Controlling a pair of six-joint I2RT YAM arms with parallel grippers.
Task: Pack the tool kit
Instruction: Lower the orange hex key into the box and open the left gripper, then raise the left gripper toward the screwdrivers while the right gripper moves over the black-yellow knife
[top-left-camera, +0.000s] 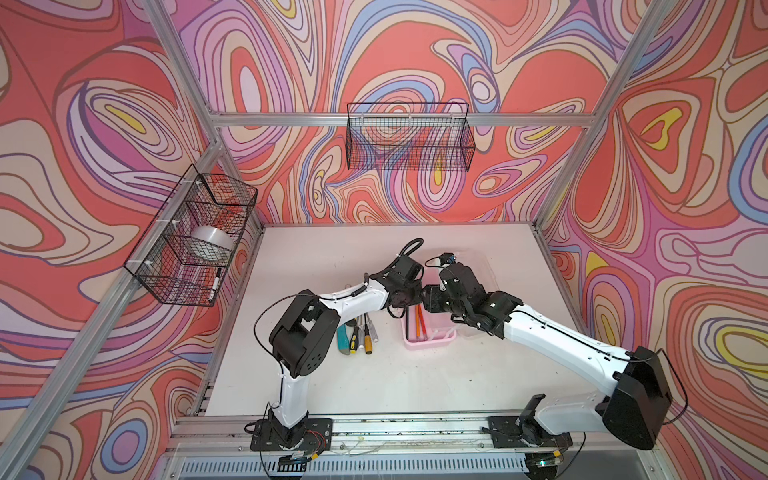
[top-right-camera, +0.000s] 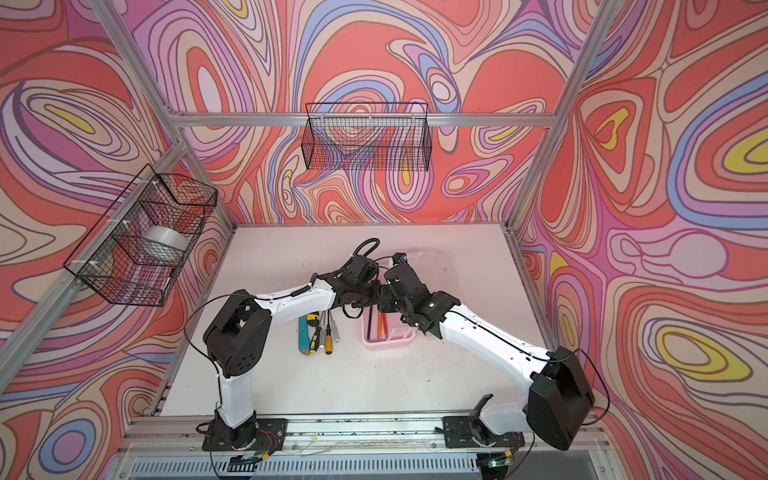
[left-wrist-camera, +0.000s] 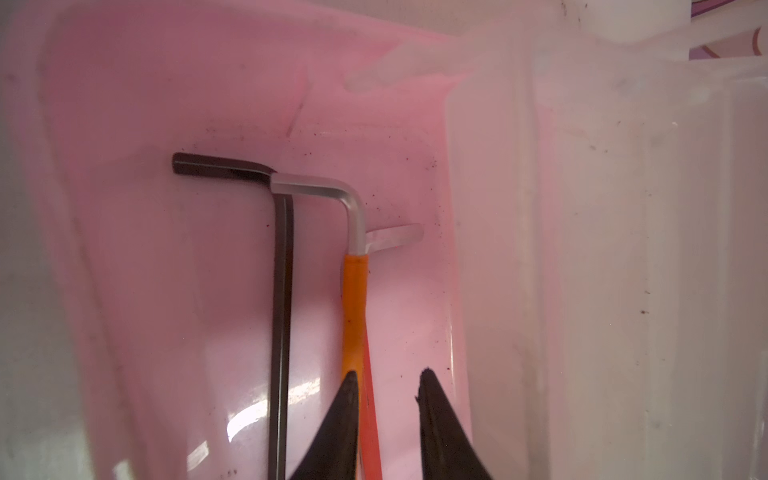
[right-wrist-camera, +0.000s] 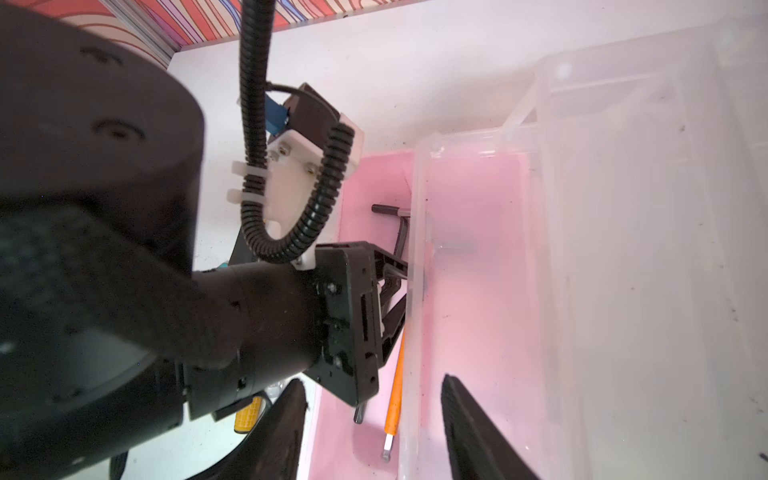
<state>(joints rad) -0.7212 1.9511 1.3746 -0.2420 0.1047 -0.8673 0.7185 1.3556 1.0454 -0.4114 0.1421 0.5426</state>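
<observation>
Left wrist view puts us right down inside the pink base (left-wrist-camera: 166, 124). The left gripper (left-wrist-camera: 388, 374) has its jaws parted. A red-orange rod (left-wrist-camera: 372, 415) runs along one fingertip, not pinched. Beside it lie an orange-sleeved silver hex key (left-wrist-camera: 353, 291) and a black hex key (left-wrist-camera: 282, 291), the bent ends of the two overlapping.

In both top views the case sits right of centre on the white table (top-left-camera: 374, 386), its base (top-left-camera: 428, 341) partly hidden under the two wrists meeting above it. The clear lid (top-left-camera: 484, 270) is swung open to the right.

From the right wrist, the right gripper (right-wrist-camera: 372, 378) stands half open, straddling the lid's rim with no contact that I can make out. The left gripper's body blocks much of the base.

Left of the case, a teal knife (top-left-camera: 343, 338) and the screwdrivers (top-left-camera: 368, 334) lie together on the table, half under the left arm.

At mid-left hangs a wire basket (top-left-camera: 195, 237) with a tape roll (top-left-camera: 208, 245) and a marker (top-left-camera: 214, 284). Another wire basket (top-left-camera: 409, 137) hangs at upper centre.
</observation>
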